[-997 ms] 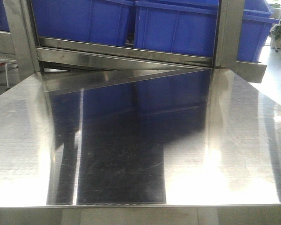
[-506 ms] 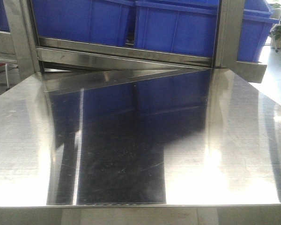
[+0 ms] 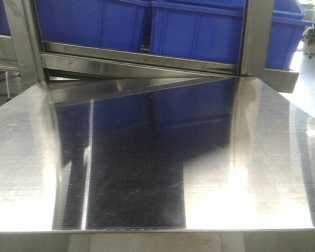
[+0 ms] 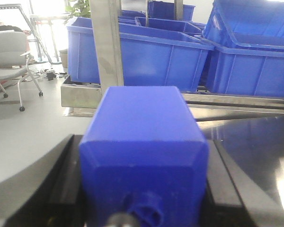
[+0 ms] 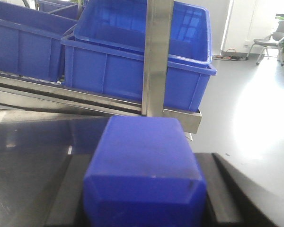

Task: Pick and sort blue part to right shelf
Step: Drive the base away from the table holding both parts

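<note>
Blue part [image 4: 143, 118]: clamped between left gripper [image 4: 142, 142] jaws; cap end toward wrist, long axis pointing ahead at rack of blue bins; right gripper [image 5: 146, 158] jaws clamped on 1 other blue block [image 5: 144, 142].

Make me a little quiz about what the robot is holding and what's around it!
1. True or false: the left fingers are shut on a blue part with a round cap.
2. What stands on the steel rack behind the steel table? A) red boxes B) blue bins C) green bottles
3. Fill in: the right fingers hold a blue ____.
Key: 1 true; 2 B; 3 block.
</note>
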